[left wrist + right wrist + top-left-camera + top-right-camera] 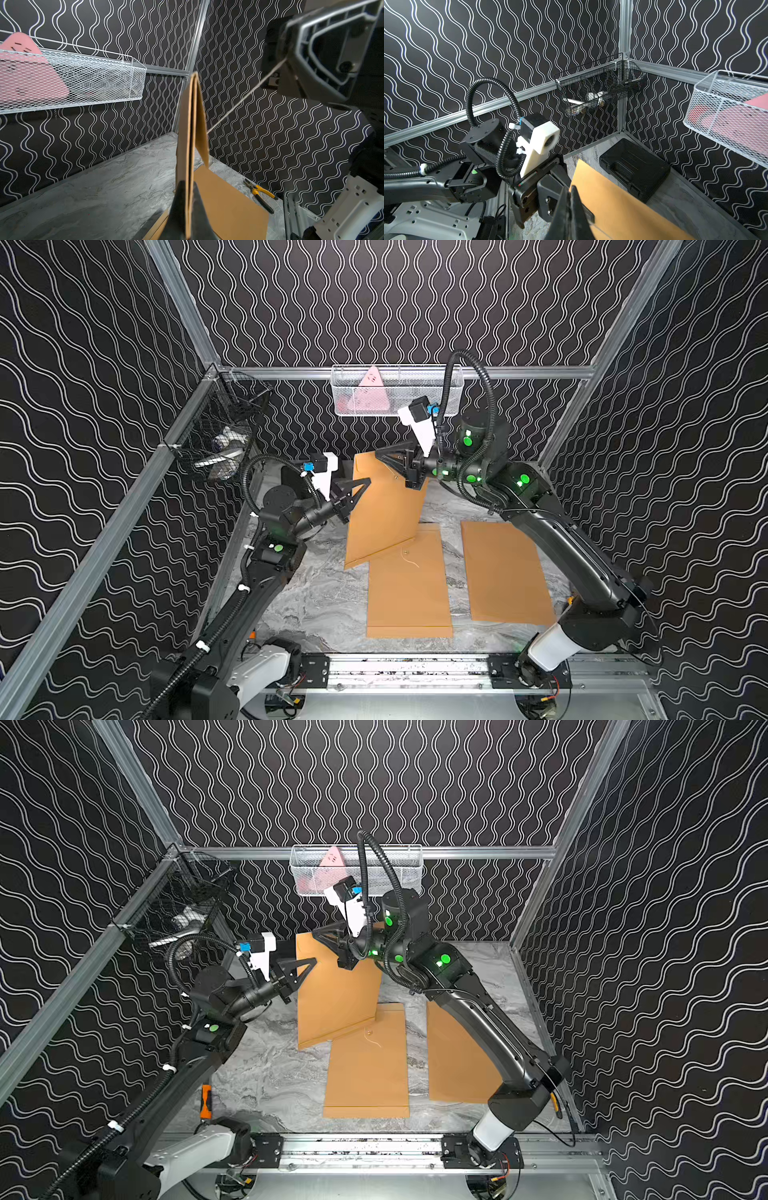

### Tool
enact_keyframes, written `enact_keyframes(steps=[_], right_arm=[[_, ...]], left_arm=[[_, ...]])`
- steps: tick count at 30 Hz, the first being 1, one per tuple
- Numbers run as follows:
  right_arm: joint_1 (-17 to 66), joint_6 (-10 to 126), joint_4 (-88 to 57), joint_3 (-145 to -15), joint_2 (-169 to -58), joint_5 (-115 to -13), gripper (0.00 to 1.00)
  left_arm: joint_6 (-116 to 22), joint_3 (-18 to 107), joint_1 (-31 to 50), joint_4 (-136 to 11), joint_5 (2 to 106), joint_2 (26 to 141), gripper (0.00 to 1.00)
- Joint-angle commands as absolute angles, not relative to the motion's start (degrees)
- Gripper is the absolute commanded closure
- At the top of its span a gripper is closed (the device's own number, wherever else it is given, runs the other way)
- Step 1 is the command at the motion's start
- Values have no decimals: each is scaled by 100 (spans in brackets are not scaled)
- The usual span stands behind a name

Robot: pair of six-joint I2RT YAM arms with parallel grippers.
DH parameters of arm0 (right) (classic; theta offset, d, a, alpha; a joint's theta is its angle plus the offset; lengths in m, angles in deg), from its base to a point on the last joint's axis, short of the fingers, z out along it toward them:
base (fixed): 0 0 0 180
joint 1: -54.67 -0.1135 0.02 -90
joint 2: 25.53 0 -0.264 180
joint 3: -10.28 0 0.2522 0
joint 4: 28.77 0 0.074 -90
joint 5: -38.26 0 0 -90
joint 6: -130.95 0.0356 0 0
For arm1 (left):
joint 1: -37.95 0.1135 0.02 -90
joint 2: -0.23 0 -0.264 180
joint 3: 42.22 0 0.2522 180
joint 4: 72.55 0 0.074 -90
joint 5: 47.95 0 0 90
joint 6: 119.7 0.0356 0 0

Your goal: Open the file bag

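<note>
Top views: holding the file bag point(382, 522) point(336, 1002) raised off the desk point(324, 605), standing on edge and tilted, with its lower edge overlapping a flat bag point(409, 585) as seen from above, and another flat bag point(505, 572) lying well apart under the right arm. Clamping the left hand point(366, 482) point(312, 962) onto the raised bag's left edge. Poising the right hand point(379, 453) point(316, 934), jaws pressed together, just beside the bag's upper back corner.

Left wrist view: looking straight along the file bag's edge point(187, 124), pinching both layers between the left hand's fingers point(180, 203), with the flap point(202, 128) bowing away to one side. Holding a thin string point(239, 101) stretched taut from behind that flap across to the right hand point(288, 62), closed on the string's end. Judging the step in hand as unwinding the closure string. Doing it well probably meaning: circling the right hand around the clasp in the unwinding direction, pulling only lightly, avoiding tearing the paper or dragging the bag out of the left clamp, bracing the left grip firmly, then lifting the flap after freeing the string. Clasp itself hiding behind the flap here.

Right wrist view: seeing the right hand's fingers point(563, 212) shut together, the left hand just beside them, and the file bag point(612, 199) sloping away towards a black case point(633, 166) in the desk's corner. Not making out the string here, being too thin. Placing the bag between the two hands, touching the left, linked to the right only through the string.
</note>
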State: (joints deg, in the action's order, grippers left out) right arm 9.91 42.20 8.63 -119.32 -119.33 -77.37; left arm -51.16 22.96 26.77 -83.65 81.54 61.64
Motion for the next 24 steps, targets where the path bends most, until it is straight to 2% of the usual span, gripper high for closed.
enact_keyframes(steps=[1,10,18,22,24], right_arm=[[917,4160,939,-12014,-11992,-7741,100],[846,4382,575,-11196,-11669,-7584,100],[843,4300,536,-10207,-11056,-6715,100],[861,4029,721,-9964,-10919,-6250,83],[861,3910,732,-9850,-10862,-6074,78]], left_arm=[[-5313,2278,2680,-8875,8080,6193,100],[-5413,2560,2683,-9026,7757,6325,100],[-5282,2884,2681,-8851,7909,6353,100],[-5235,2936,2686,-8845,8118,6279,100],[-5109,2991,2687,-8791,8285,6208,100]])
